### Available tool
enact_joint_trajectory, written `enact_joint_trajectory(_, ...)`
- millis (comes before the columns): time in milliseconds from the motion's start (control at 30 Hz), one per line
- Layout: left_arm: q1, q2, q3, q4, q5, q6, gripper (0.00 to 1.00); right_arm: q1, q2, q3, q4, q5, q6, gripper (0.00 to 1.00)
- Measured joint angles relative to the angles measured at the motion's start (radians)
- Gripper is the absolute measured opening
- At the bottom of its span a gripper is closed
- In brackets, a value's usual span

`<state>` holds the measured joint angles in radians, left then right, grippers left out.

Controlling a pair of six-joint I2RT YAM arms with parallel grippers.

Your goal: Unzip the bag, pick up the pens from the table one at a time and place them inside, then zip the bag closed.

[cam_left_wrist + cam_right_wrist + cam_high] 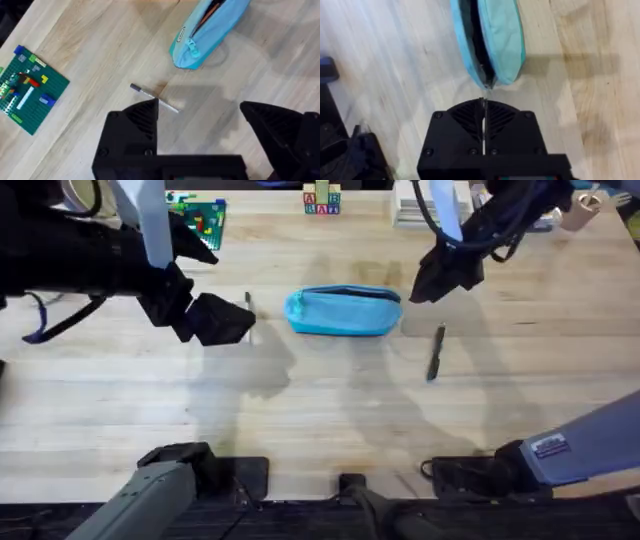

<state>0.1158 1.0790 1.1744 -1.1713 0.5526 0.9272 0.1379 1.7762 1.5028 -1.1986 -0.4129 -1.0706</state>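
The light-blue bag (343, 312) lies mid-table, its zipper parted along the top and dark inside (210, 25) (492, 40). One dark pen (248, 303) lies just left of the bag, well below my open left gripper (232, 322) (200, 115); the pen (152, 97) is not between the fingers. A second pen (436, 352) rests to the bag's lower right. My right gripper (428, 282) (483, 106) is shut with its tips at the bag's right end. I cannot tell whether it pinches the zipper pull.
A green brick baseplate (202, 218) (27, 92) with small coloured bricks sits at the back left. Letter blocks (322, 200) stand at the back middle. Light-coloured items (415, 208) lie at the back right. Bare wooden table (320, 410) spreads in front of the bag.
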Motion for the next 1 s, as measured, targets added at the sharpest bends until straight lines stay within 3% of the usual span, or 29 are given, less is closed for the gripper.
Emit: enact_joint_trajectory(1000, 0.0, 0.0, 0.0, 0.004, 0.0, 0.0, 0.995, 0.003, 0.017, 0.0, 0.055, -0.08, -0.016, 0.03)
